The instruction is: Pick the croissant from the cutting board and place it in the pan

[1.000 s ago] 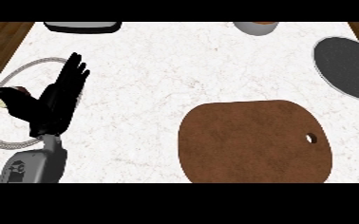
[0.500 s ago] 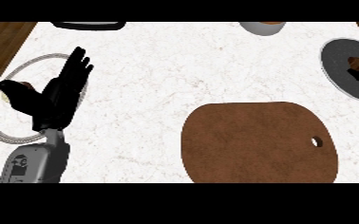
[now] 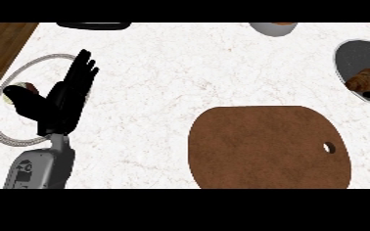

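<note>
Item: croissant (image 3: 359, 82), lying in pan (image 3: 349, 58) at bench's right edge; cutting board (image 3: 269, 147) bare. Left hand (image 3: 63, 98): fingers straight, holding nothing. Your risk: croissant rests near rim; a nudge could tip it out.

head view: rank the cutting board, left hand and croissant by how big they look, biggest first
1. cutting board, by far the largest
2. left hand
3. croissant, smallest, though it lies in the pan at the right edge and is partly cut off
</note>
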